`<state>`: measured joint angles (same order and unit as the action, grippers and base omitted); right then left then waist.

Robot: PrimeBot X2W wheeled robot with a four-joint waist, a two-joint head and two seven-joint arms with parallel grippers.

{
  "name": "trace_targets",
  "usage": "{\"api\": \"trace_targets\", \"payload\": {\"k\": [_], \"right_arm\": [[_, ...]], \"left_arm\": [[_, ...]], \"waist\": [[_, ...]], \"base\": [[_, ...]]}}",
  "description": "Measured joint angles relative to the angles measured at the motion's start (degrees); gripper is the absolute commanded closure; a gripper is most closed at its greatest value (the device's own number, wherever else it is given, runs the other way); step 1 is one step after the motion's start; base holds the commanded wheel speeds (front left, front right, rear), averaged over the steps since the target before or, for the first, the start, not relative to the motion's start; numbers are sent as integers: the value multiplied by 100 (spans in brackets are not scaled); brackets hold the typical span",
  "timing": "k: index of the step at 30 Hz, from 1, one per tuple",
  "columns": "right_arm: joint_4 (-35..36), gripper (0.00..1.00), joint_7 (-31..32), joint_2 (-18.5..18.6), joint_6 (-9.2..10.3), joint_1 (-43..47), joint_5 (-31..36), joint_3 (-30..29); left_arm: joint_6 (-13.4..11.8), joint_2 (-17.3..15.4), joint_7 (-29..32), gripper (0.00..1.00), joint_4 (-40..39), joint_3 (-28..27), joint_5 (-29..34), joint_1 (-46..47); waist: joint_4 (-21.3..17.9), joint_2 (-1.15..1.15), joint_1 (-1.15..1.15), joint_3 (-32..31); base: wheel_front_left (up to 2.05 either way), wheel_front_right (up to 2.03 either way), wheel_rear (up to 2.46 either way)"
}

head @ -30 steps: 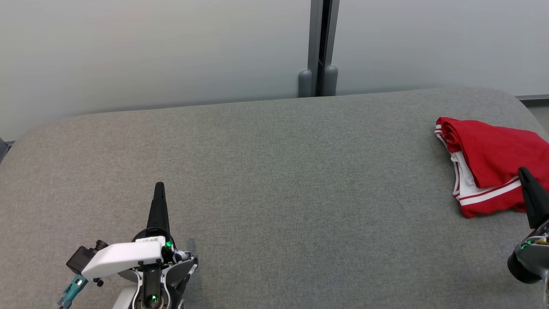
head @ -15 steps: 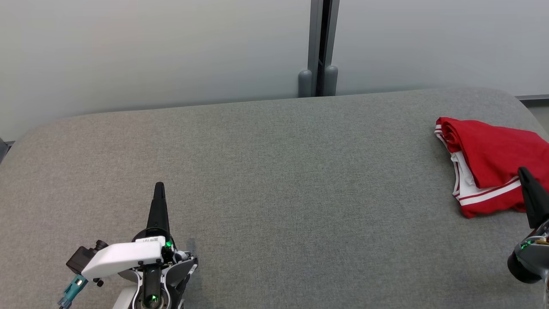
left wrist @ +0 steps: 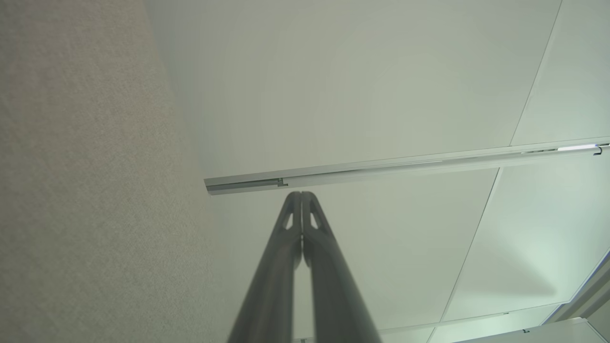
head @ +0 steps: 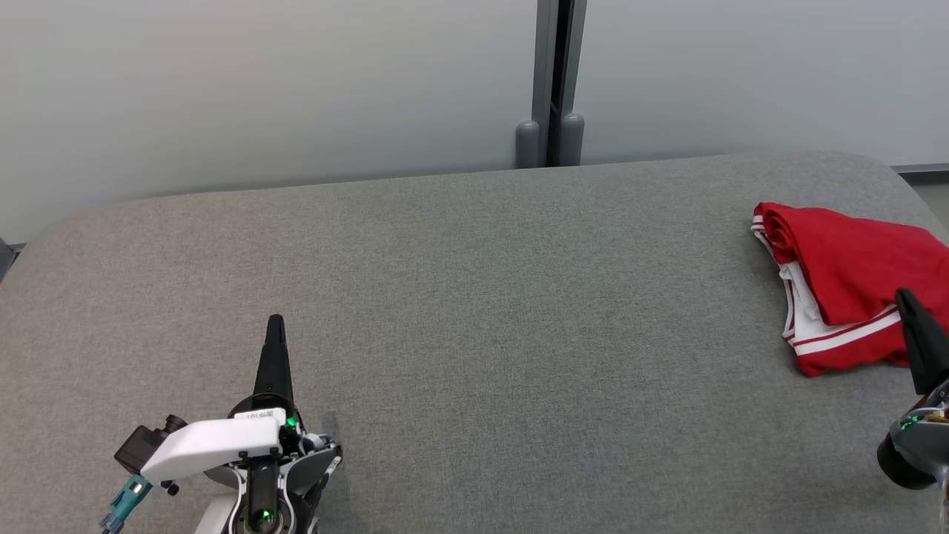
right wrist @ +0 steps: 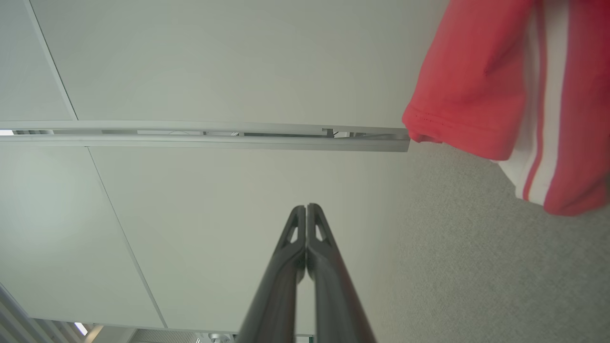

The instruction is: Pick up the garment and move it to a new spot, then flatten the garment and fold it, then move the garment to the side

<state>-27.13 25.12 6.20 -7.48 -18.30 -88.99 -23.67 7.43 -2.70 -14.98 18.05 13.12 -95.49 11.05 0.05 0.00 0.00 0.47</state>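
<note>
A red garment (head: 852,274) with white stripes lies folded in flat layers at the far right of a grey fabric-covered table (head: 519,297), partly cut off by the head view's right edge. Your right end effector (head: 904,297) sits at the lower right, its dark tip overlapping the garment's near edge in that view. In the right wrist view the cloth lies off to one side of the fingers, not between them. Its fingers are pressed together and hold nothing. Your left end effector (head: 275,322) rests well apart from the garment at the lower left, also clenched and empty, over bare table. The garment looks like thin, light, limp cloth, so expect it to sag, drape and unfold when lifted instead of keeping its shape. The striped hem on the near side looks like the firmest place to pinch. The layers are stacked, so a shallow pinch may catch only the top one, and a deeper bite at the edge should carry the whole bundle.
</note>
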Motion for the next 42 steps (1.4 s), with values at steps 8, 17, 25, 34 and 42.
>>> {"api": "trace_targets", "payload": {"k": [8, 17, 25, 34, 42], "right_arm": [[0, 100, -1, 2, 0, 0, -13, 8], [0, 100, -2, 4, 0, 1, -14, 12], [0, 100, -3, 7, 0, 1, -15, 18], [0, 100, -27, 9, 0, 1, -24, 21], [0, 100, -27, 11, 0, 1, -25, 23]], "left_arm": [[0, 1, 0, 100, 0, 0, 0, 0], [0, 1, 0, 100, 0, 0, 0, 0], [0, 1, 0, 100, 0, 0, 0, 0], [0, 1, 0, 100, 0, 0, 0, 0], [0, 1, 0, 100, 0, 0, 0, 0]], "waist": [[0, 0, 0, 0], [0, 0, 0, 0], [0, 0, 0, 0], [0, 0, 0, 0], [0, 0, 0, 0]], "base": [[0, 0, 0], [0, 0, 0], [0, 0, 0], [0, 0, 0], [0, 0, 0]]}}
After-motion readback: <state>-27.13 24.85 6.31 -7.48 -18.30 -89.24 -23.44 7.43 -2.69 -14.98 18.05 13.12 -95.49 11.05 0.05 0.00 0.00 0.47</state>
